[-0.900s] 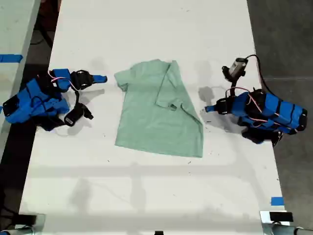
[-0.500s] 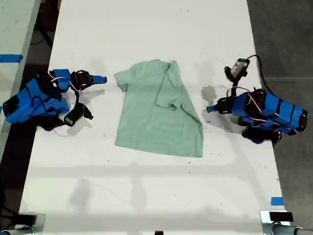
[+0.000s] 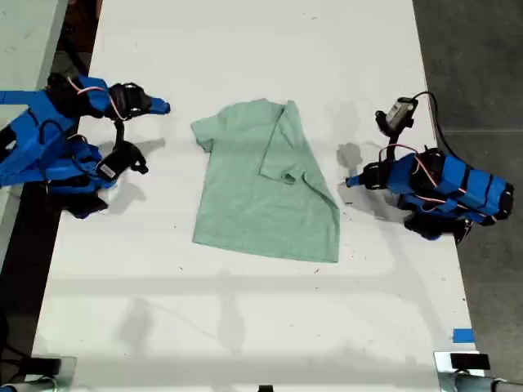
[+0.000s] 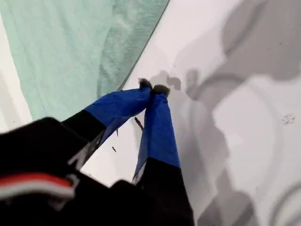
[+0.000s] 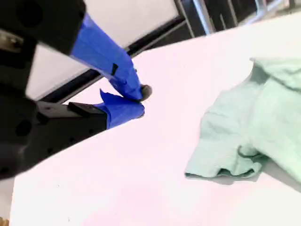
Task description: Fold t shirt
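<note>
– One t shirt [image 3: 253, 196], or more?
– One. Pale mint, plain, lying flat mid-surface [image 3: 245, 310], between the two arms. The side toward the exterior view's right is folded in over the body. The sleeve on the exterior view's left is spread out.
– Arms?
– Two, both blue, one at each side of the exterior view. Two pincers, one each.
– First one?
– My first pincer [image 3: 349, 181] is on the arm at the exterior view's right, low over the white surface, just beside the shirt's edge and not touching it. The first wrist view shows the tips [image 4: 153, 88] pressed together with nothing between them and the shirt [image 4: 61, 52] close beyond.
– Second?
– My second pincer [image 3: 163, 107] is on the arm at the exterior view's left, lifted off the surface and pointing toward the spread sleeve, well apart from it. In the second wrist view [image 5: 140, 101] the jaws meet at the tips and grip nothing. The sleeve [image 5: 263, 117] shows past them.
– Anything else to count?
– One scrap of blue tape [image 3: 462, 335] on the surface, near the exterior view's lower right corner.
</note>
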Robot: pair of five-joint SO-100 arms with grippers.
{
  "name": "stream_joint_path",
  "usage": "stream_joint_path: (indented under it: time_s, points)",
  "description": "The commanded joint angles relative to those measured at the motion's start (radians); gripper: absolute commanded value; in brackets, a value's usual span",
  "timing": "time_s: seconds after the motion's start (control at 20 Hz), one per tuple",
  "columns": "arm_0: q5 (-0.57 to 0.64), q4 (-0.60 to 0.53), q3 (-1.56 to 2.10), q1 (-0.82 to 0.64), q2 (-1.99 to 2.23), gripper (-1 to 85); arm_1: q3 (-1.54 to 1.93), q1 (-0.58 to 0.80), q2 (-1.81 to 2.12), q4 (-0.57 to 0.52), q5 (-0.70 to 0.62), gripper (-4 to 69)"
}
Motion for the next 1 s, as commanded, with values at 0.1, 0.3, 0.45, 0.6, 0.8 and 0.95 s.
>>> stream_joint_path:
  time_s: [0.1,0.3,0.45,0.6,0.8,0.95]
  points:
    - [0.202,0.043,-0.485,-0.094,-0.62,23.9,0.055,0.005,0.014,-0.002,0.011,0.8]
    - [0.256,-0.009,-0.581,-0.143,-0.905,23.1,0.055,0.005,0.014,-0.002,0.009,0.8]
    - [0.276,-0.046,-0.637,-0.16,-1.075,21.6,0.054,0.003,0.014,-0.002,0.008,0.8]
    - [0.264,-0.063,-0.647,-0.147,-1.173,10.4,0.054,0.002,0.014,-0.002,0.006,0.8]
    - [0.244,-0.023,-0.647,-0.124,-1.25,-0.2,0.054,0.002,0.014,0.0,0.006,0.8]
    - [0.184,0.046,-0.586,-0.135,-1.193,-0.3,0.054,0.002,0.014,0.0,0.006,0.8]
